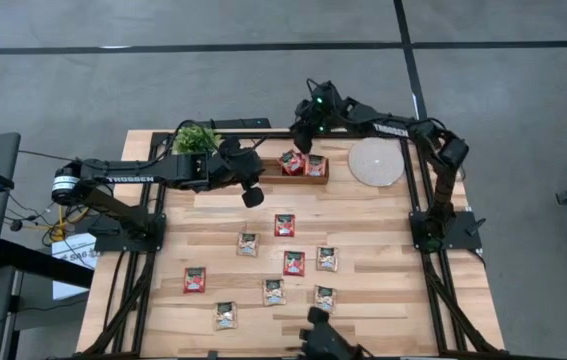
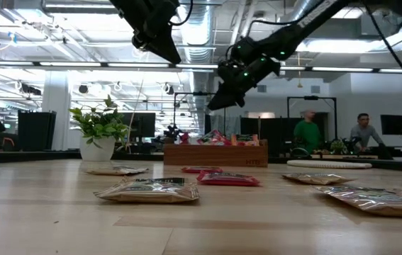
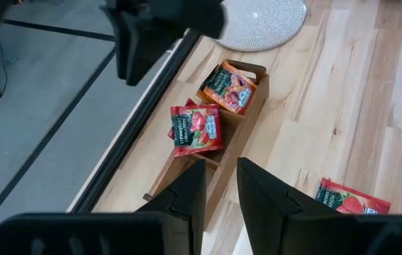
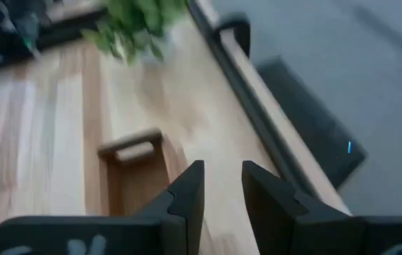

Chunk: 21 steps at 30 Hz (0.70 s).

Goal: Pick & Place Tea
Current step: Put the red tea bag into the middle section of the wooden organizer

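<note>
Several tea sachets lie flat on the table, among them a red one (image 1: 294, 263) and a pale one (image 2: 149, 190). Three more, two red ones (image 3: 196, 127) and an orange one (image 3: 227, 88), stand leaning in compartments of the long wooden tray (image 1: 271, 168). My left gripper (image 3: 220, 188) hangs above the table just near of the tray's left part (image 1: 253, 195); its fingers stand a little apart with nothing between them. My right gripper (image 4: 222, 188) hovers over the tray's far edge (image 1: 303, 138), also slightly apart and empty.
A potted plant (image 1: 195, 138) stands at the far left, beside the tray. A round pale disc (image 1: 377, 161) lies to the tray's right. A dark mount (image 1: 323, 340) sits at the near edge. Beyond the table, two people (image 2: 303, 131) are in the room.
</note>
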Each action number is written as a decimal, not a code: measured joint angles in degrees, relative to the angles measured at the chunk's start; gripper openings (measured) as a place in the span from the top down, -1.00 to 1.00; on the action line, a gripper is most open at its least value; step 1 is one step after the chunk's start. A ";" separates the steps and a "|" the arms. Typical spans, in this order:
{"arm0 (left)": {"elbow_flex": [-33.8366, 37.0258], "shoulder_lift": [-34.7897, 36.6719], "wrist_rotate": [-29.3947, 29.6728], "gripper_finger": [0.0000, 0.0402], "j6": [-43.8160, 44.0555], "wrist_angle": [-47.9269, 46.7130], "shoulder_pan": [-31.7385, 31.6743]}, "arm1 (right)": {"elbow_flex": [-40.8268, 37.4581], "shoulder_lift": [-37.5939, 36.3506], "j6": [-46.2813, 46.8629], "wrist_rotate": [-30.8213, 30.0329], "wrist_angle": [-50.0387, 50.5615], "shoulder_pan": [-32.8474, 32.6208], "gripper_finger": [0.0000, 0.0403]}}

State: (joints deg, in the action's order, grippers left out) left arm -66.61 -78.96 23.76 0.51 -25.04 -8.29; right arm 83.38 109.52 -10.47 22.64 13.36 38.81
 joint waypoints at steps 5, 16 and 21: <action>0.00 0.00 -0.05 0.63 -0.02 0.07 0.00 | 16.24 7.65 -5.35 1.02 18.42 0.88 0.56; 0.00 0.00 -0.99 0.63 -2.58 0.17 0.02 | 22.19 9.70 -11.01 4.43 38.42 0.98 0.56; 0.00 0.00 -1.01 0.63 -2.58 0.31 0.02 | 22.07 12.88 -12.33 4.27 36.74 -0.87 0.56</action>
State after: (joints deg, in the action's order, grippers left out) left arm -66.61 -78.96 22.74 -2.07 -24.73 -8.27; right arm 105.45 122.40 -22.80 26.92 50.10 37.94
